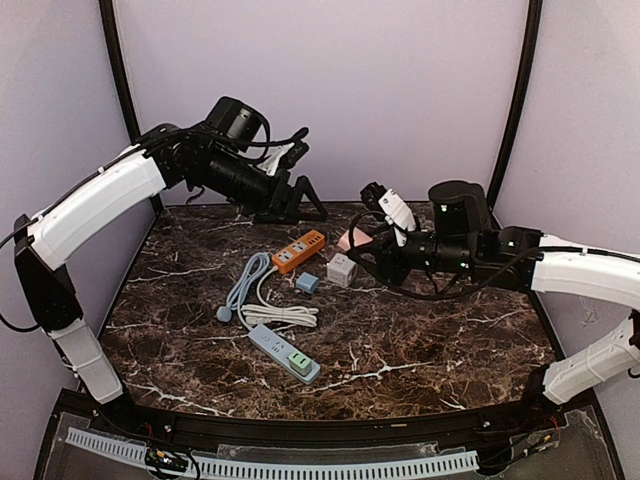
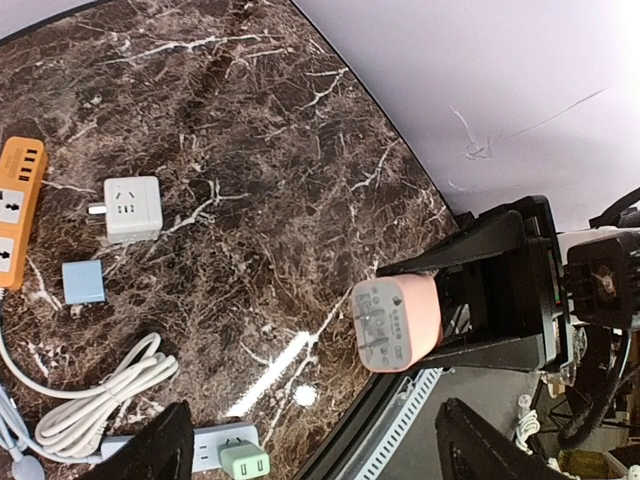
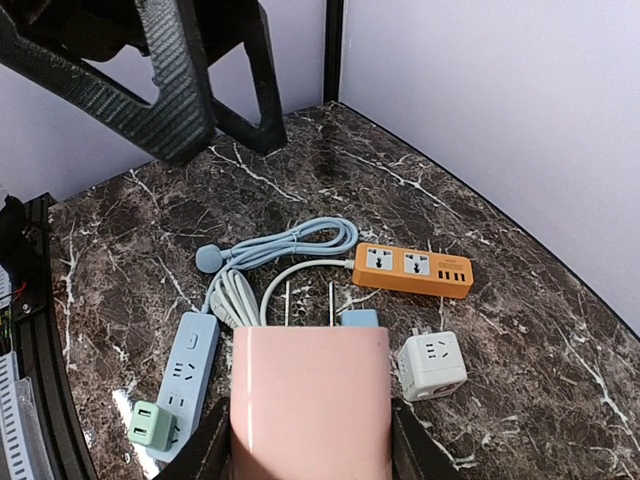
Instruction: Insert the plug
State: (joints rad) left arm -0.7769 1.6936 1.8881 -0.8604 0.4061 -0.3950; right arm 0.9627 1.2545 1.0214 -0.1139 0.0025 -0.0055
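Observation:
My right gripper is shut on a pink plug and holds it above the back of the marble table, prongs toward the left. In the right wrist view the pink plug fills the space between the fingers, its two prongs pointing at the strips. The orange power strip lies just left of it and also shows in the right wrist view. My left gripper hangs open and empty over the table's back left. The left wrist view shows the pink plug from its pronged face.
A white cube adapter and a small blue adapter lie beside the orange strip. A light-blue power strip with a green plug in it lies nearer the front. Coiled white and blue cables lie between the strips.

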